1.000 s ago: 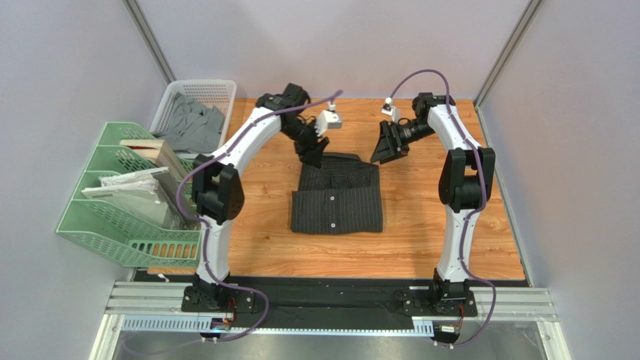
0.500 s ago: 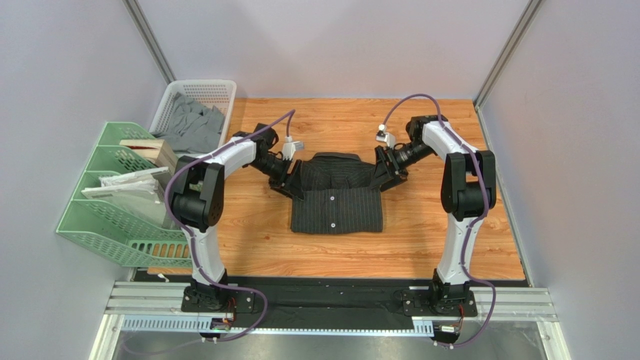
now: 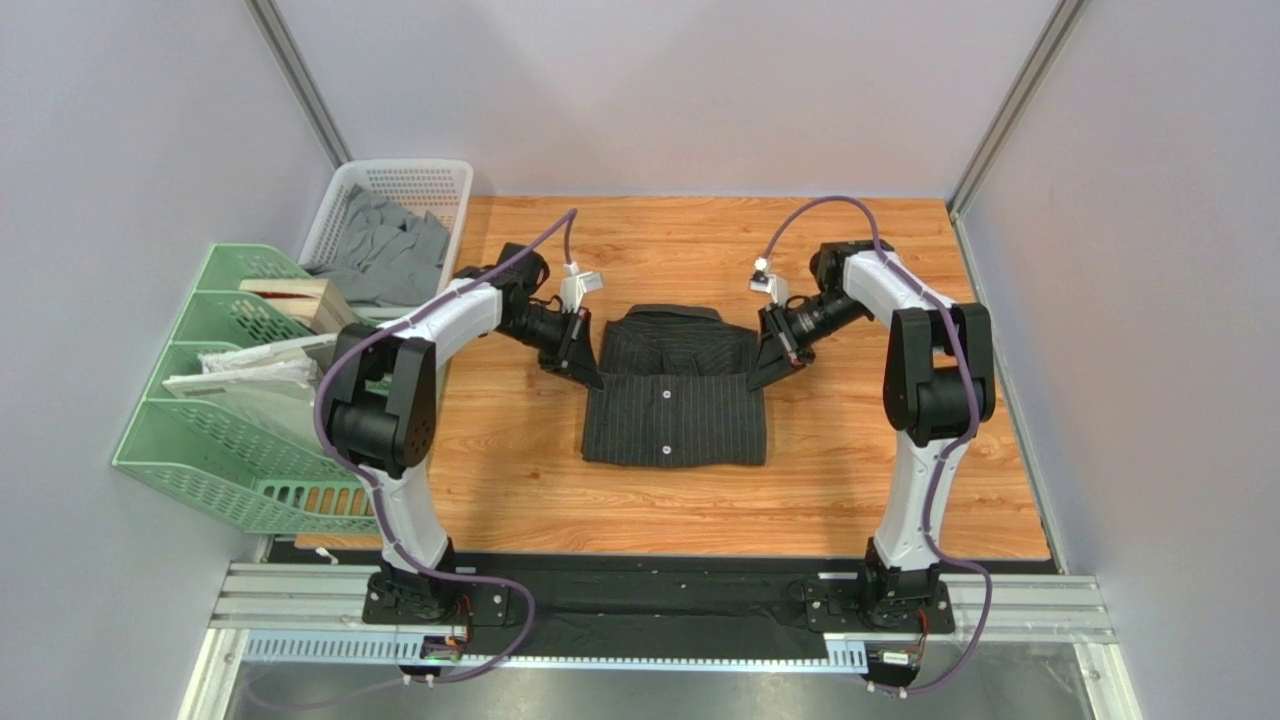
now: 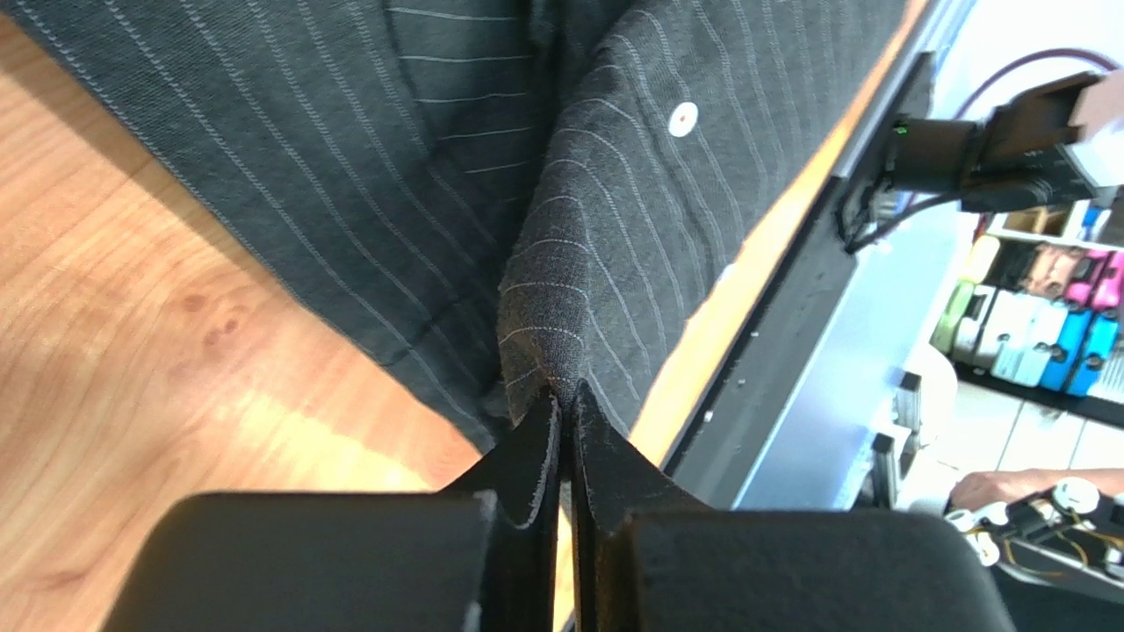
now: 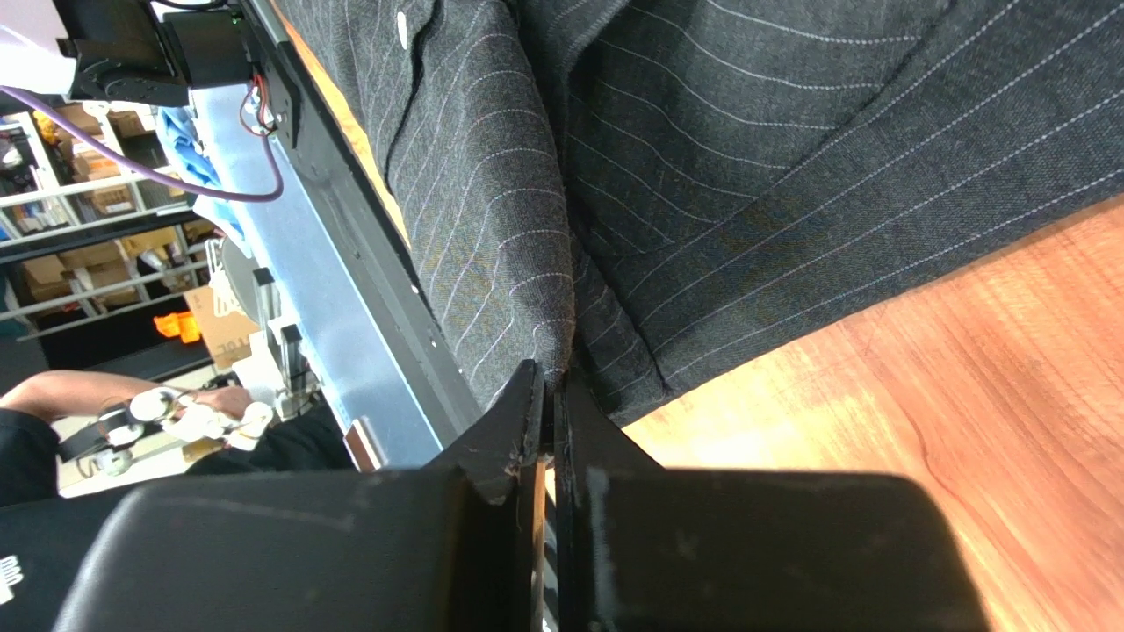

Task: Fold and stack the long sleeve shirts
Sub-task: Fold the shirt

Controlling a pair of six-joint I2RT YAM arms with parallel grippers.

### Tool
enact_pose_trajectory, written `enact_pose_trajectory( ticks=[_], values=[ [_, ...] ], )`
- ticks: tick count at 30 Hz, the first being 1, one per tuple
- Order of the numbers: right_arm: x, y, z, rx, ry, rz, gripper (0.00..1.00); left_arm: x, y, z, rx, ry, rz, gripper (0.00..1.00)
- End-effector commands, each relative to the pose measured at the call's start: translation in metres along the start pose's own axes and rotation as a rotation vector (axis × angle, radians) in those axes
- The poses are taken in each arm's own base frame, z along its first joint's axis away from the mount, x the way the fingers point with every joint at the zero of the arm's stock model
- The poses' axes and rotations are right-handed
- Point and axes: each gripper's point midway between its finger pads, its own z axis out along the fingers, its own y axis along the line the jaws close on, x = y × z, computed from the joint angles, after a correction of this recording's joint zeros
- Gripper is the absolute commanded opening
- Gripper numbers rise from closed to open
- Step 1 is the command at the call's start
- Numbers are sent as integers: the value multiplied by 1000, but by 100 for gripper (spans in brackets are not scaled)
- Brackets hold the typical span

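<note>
A dark pinstriped long sleeve shirt (image 3: 676, 393) lies partly folded at the middle of the wooden table (image 3: 872, 465), its lower half doubled over so the button placket faces up. My left gripper (image 3: 591, 375) sits at the fold's left end, shut on the shirt's edge. In the left wrist view the fingertips (image 4: 570, 395) pinch a ridge of the striped fabric (image 4: 633, 198). My right gripper (image 3: 756, 375) is at the fold's right end, likewise shut on the cloth. The right wrist view has its tips (image 5: 552, 375) closed on the shirt's folded edge (image 5: 501, 198).
A white basket (image 3: 406, 167) holding grey clothing (image 3: 383, 255) stands at the back left. A green file rack (image 3: 226, 435) with papers sits beside the table's left edge. Grey walls enclose the table on three sides.
Both grippers have dropped from above the shirt's collar end to the two ends of the fold line and have shut on the fabric there.
</note>
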Motion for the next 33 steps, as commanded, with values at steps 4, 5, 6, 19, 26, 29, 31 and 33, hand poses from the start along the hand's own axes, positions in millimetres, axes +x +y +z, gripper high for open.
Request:
enact_pose_trajectory(
  ticks=[4,5,6,19,26,29,31,33],
  values=[
    [-22,23,-33,4,-84,-44,0,-33,-39,-32,72,-68,95,0],
    [-31,23,-40,12,-103,-63,0,-38,-38,-32,73,-67,96,0],
    [-34,22,-40,6,-97,-52,0,-50,-40,-35,63,-82,118,0],
    [-88,-73,-22,143,-87,10,0,-98,56,9,-121,-4,-14,1],
    [-66,-95,6,152,-8,53,0,-76,75,16,-162,74,-44,0],
    [-51,-75,7,135,8,30,0,-43,63,18,-130,126,-79,0],
    [-23,-65,16,97,51,61,0,-29,51,17,-101,139,-86,0],
    [-1,-45,18,73,69,74,0,-14,32,12,-57,136,-90,0]
  ],
)
